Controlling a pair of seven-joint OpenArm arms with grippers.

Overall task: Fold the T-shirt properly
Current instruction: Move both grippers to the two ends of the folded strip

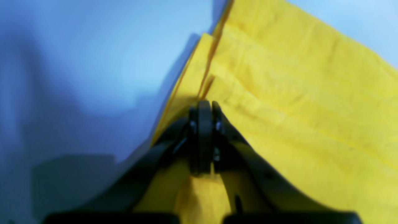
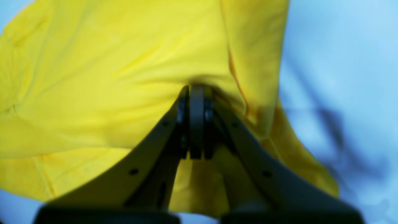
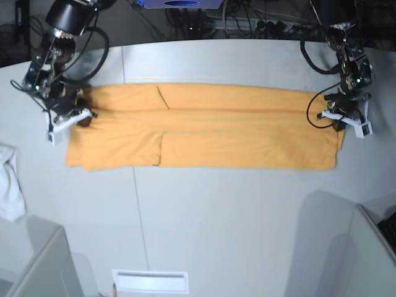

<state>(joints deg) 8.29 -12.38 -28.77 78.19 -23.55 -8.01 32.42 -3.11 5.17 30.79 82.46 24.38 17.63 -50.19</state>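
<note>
1. Long orange T-shirt (image 3: pixel 204 127) held taut as a wide band from one arm to the other, its gripped part raised over the grey table.
2. Folded in along its length, with 1 long crease running through the middle and 2 flaps meeting there.
3. Sleeve end on the base view's left, with a short slanted seam near the top edge.
4. Left gripper (image 3: pixel 339 122) raised above the table, holding the shirt's edge on the base view's right, touching the cloth.
5. In the left wrist view, left gripper (image 1: pixel 205 104) pinched tight on a raised fold of yellow-looking cloth (the color looks brighter up close), no gap between the fingers.
6. Right gripper (image 3: pixel 80 116) raised above the table, holding the shirt's other end, on the base view's left.
7. In the right wrist view, right gripper (image 2: pixel 196 88) squeezed closed on a bunched bit of the T-shirt (image 2: pixel 108 77), cloth puckered around the tips.
8. Small white cloth (image 3: pixel 9 182) at the table's left edge, well apart from the shirt.
9. Tangle of black cables (image 3: pixel 260 21) behind the table's far edge.
</note>
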